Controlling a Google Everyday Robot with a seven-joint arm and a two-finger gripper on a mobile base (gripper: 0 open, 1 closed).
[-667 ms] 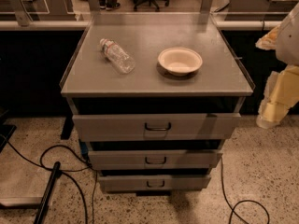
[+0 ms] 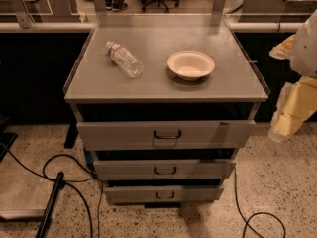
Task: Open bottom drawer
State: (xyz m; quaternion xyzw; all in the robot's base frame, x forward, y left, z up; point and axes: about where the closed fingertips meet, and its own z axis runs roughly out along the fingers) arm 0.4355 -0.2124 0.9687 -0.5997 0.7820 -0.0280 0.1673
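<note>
The bottom drawer (image 2: 163,193) is the lowest and narrowest of three grey drawer fronts on the cabinet, with a small dark loop handle (image 2: 164,195). Its front sits a small gap under the middle drawer (image 2: 164,169), which lies below the widest top drawer (image 2: 166,133). My gripper (image 2: 292,114) hangs at the right edge of the view, beside the cabinet's right side but higher than the cabinet top, well above and to the right of the bottom handle. It is not touching the cabinet.
On the cabinet top (image 2: 163,86) lie a clear plastic bottle (image 2: 124,59) on its side and a white bowl (image 2: 190,65). Black cables (image 2: 54,170) run over the speckled floor at left and lower right (image 2: 257,222). A dark bar (image 2: 49,205) lies on the floor at left.
The view and the arm at the right edge look almost the same; the drawers have not moved.
</note>
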